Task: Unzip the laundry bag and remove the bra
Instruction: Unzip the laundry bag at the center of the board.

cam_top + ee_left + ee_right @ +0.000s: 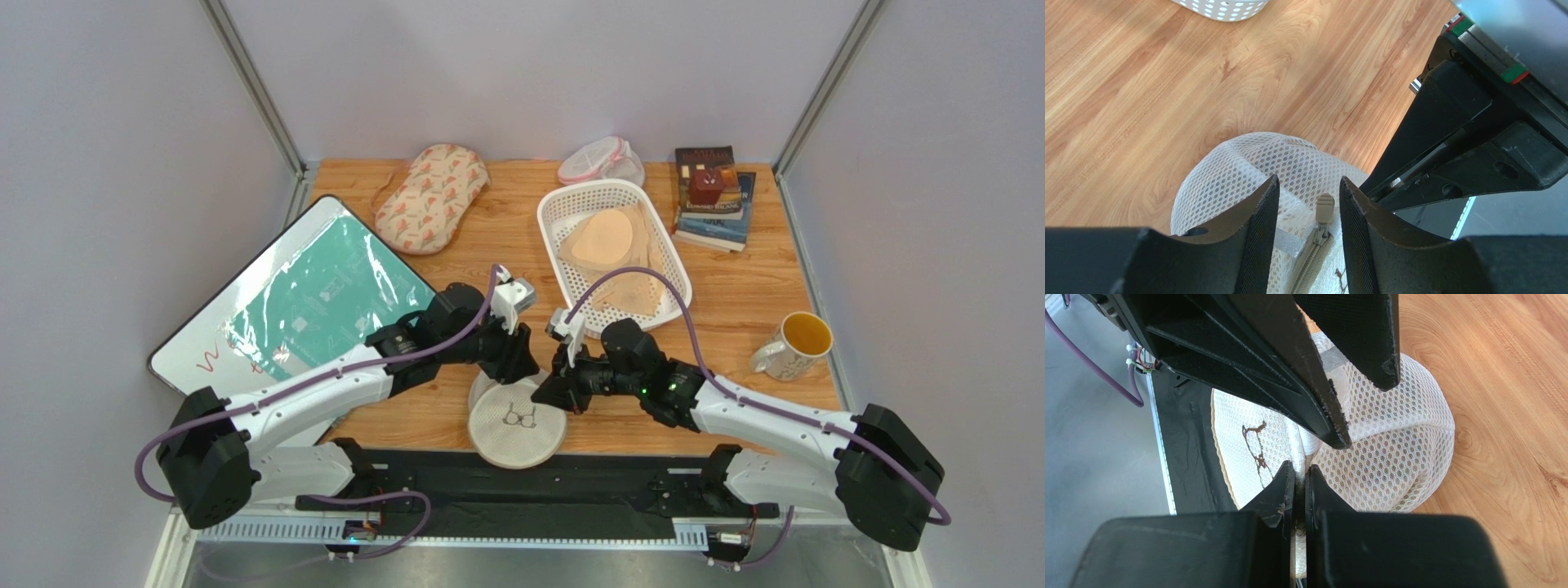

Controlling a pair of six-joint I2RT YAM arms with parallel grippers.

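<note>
The round cream mesh laundry bag [518, 425] with a black bra icon lies at the table's near edge, zipped. My left gripper [520, 364] is open above its far side. In the left wrist view [1309, 182] its fingers straddle the beige zip pull [1325, 208] without touching it, over the bag [1247, 165]. My right gripper [551, 392] is shut on a pinched fold of the bag's mesh [1389, 447], seen close in the right wrist view [1300, 471]. The mustard bra is hidden from view.
A white basket [558, 214] holds a pale peach bra [604, 239]. An oval cream bag with orange pattern [429, 196] and a small pink-trimmed mesh bag [597, 159] lie at the back. Books [711, 196], a mug [795, 343] and a whiteboard [307, 300] stand around.
</note>
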